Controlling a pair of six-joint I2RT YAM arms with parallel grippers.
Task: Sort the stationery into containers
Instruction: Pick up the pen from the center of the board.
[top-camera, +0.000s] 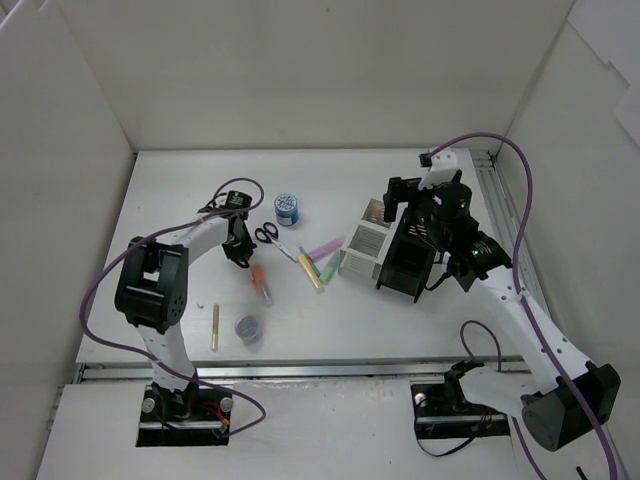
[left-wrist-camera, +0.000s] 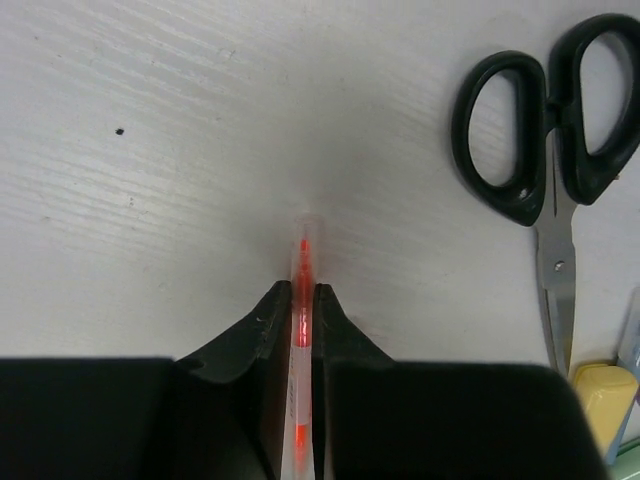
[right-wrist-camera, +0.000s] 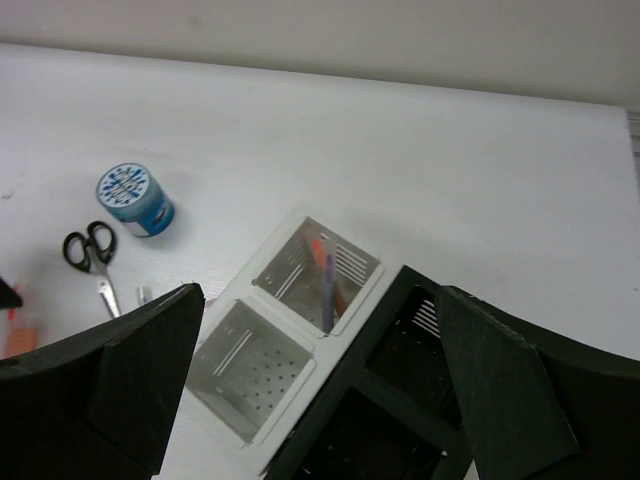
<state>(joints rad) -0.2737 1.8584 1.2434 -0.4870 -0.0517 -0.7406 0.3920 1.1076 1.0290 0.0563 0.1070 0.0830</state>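
A white tabletop (top-camera: 400, 330), boxed in by plain white panels, is being used as the work surface. A thin orange pen with a clear barrel (left-wrist-camera: 304, 245) is being clenched between the jaws of the left gripper (left-wrist-camera: 301, 300), low over the table left of centre. The small black-handled scissors (left-wrist-camera: 545, 130) are lying just beside it.

The right gripper (right-wrist-camera: 318, 295) is being held wide apart and empty above the white mesh desk organizer (right-wrist-camera: 255, 375) and the taller black mesh pen holder (right-wrist-camera: 375, 385). An orange and a purple pen (right-wrist-camera: 326, 268) are already being stored in one white compartment.

The clenched pen is being judged light, stiff and smooth. It appears to be gripped near one end, so it is likely to pivot or slide; a hold nearer mid-barrel would be steadier.

The barrel is being seen between the jaws in the wrist view, but whether it is being lifted off the surface cannot be told. The black holder's interior is being lost in shadow, and the scissor blade tips are being covered by the gripper body.
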